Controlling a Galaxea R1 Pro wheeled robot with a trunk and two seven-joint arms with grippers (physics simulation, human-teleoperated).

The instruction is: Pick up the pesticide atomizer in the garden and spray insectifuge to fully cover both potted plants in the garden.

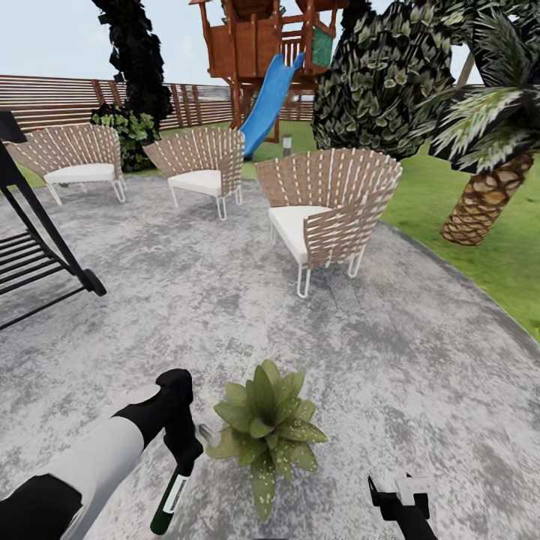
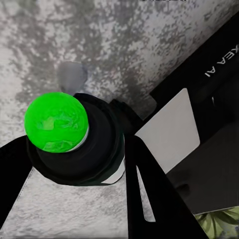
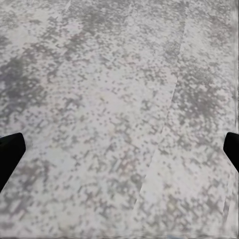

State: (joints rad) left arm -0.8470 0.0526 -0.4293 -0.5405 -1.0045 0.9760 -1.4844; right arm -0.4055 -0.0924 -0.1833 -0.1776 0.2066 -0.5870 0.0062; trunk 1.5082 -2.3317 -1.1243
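Your left fingers (image 1: pixel 182 457) closed on the bottle (image 1: pixel 169 501), just beside the speckled plant (image 1: pixel 266 429) on the patio (image 1: pixel 390 352), your right fingers (image 3: pixel 119 149) wide apart, holding nothing

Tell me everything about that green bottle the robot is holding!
The pesticide atomizer is a slim dark green bottle with a white label band. It hangs from the left gripper, which is shut on its top, bottom end pointing down over the grey patio, beside the speckled potted plant. From above, its top looks bright green.

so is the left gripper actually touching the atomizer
Touching. In the left wrist view the left gripper has its fingers closed around the pesticide atomizer, no gap; the head view shows it hanging from that gripper.
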